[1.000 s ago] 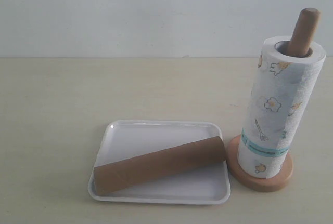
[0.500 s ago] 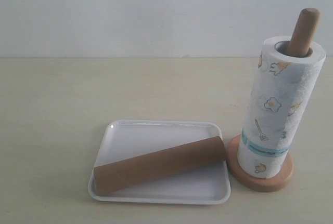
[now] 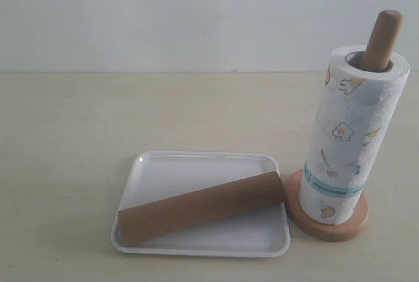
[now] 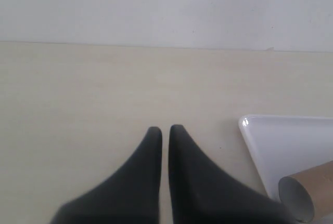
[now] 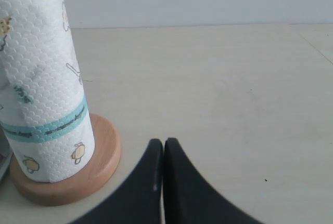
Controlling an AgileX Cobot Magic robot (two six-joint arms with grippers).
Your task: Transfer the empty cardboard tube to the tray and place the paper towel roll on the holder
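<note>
Your left claw (image 4: 165, 130) is over bare table (image 3: 65, 131). Its jaws are pinched to a thin slit, gripping nothing and touching nothing. A corner of the tray (image 4: 270, 146) and one open end of the tube (image 4: 304, 193) lie near it in the left wrist view.

In the exterior view the tray (image 3: 203, 155) sits low and centre. The tube (image 3: 200, 208) lies in it on a slant, from about 8 o'clock up to 2 o'clock. It probably lies slanted because it is about as long as the tray is wide. Its 8 o'clock end sits at the front rim, so it could roll if you nudge it.

At 3 o'clock of the tray, just beside its rim, is the holder (image 3: 327, 229). The roll (image 3: 347, 138) is threaded over the pole (image 3: 382, 36), teal band down, and rests on the base. The pole leans slightly towards 1 o'clock, and the roll leans with it.

Your right claw (image 5: 163, 143) is near the base, apart from it. Its jaws are pressed together and hold nothing.

Both halves of the task look done, so you have nothing left to grasp.
</note>
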